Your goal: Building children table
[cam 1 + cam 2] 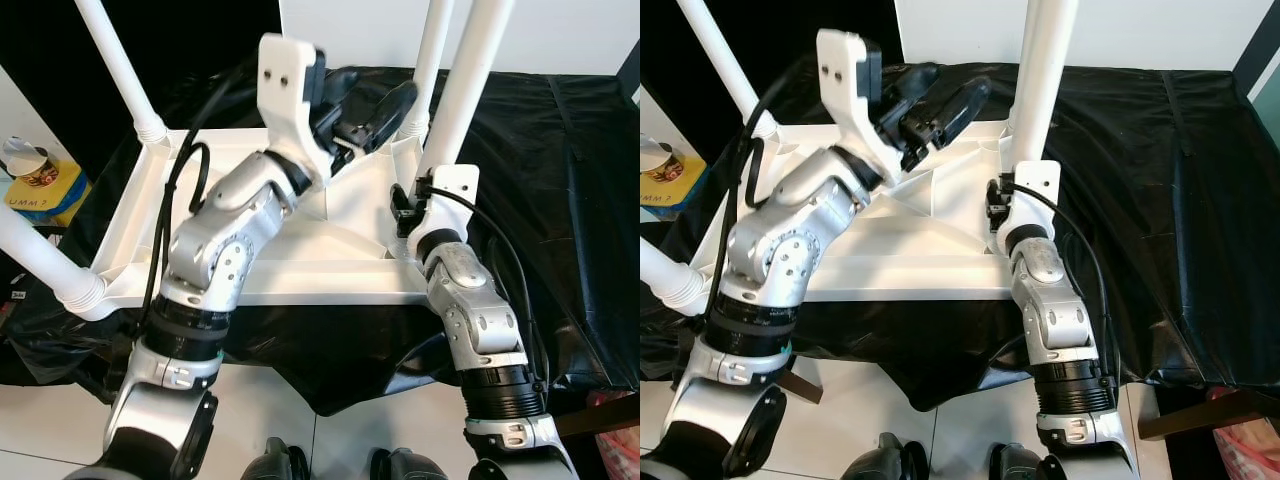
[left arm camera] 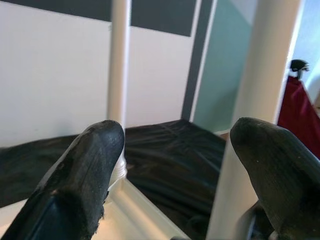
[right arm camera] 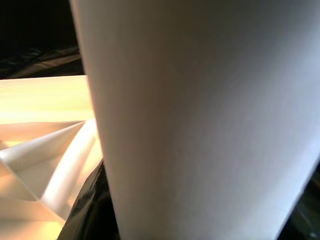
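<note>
Three white tubular legs rise from the upturned white plastic children's table [image 1: 330, 215] at frame centre. My right gripper [image 1: 408, 207] clasps a loose fourth white leg [image 1: 462, 85]; my left gripper [image 1: 372, 115] gapes wide beside it.

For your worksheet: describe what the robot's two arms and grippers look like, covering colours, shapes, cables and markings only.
Both arms are silver metal with rounded, bulbous joint housings, dotted with small screw holes, and ribbed black collars near the forearms. Black cables loop along each. The left gripper has long, rounded black fingers on a white angular bracket with two holes. The right gripper sits behind a similar white bracket.
</note>
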Robot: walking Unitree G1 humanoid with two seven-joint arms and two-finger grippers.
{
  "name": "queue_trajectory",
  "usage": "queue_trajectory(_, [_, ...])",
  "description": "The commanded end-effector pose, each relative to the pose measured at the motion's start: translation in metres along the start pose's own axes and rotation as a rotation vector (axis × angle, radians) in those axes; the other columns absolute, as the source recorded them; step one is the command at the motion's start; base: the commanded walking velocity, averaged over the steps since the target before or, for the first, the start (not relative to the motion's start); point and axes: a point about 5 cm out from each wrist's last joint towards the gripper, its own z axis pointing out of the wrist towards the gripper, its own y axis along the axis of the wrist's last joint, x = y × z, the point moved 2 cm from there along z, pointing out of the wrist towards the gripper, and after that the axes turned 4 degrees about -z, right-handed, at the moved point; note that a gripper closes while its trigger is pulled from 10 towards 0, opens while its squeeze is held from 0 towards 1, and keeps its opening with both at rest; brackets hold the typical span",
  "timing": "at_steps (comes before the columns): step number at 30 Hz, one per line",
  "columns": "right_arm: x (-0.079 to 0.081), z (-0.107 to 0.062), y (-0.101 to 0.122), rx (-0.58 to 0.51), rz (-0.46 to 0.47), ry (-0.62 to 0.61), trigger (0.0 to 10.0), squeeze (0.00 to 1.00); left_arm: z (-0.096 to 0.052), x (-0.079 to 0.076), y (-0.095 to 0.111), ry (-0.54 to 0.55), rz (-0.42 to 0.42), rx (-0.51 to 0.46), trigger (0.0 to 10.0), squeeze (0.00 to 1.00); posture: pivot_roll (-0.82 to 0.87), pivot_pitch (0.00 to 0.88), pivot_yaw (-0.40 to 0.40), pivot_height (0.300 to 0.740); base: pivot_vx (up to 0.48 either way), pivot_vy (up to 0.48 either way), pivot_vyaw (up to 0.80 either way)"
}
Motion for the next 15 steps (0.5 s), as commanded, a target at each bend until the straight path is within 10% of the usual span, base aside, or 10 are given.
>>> queue_trajectory(1, [-0.001,-0.002,0.003,-0.025,0.010,-0.001,10.0,0.00,0.000,-0.002,0.001,-0.004,0.019,-0.014,10.0,0.00,-0.08,0.113,0.004,0.740,0.000,0.000,0.00])
queue_trajectory(15, [-0.030,-0.032,0.004,-0.154,-0.049,-0.043,10.0,0.00,-0.031,0.002,-0.052,0.059,0.086,0.113,10.0,0.00,-0.09,0.144,0.021,0.740,0.000,0.000,0.00])
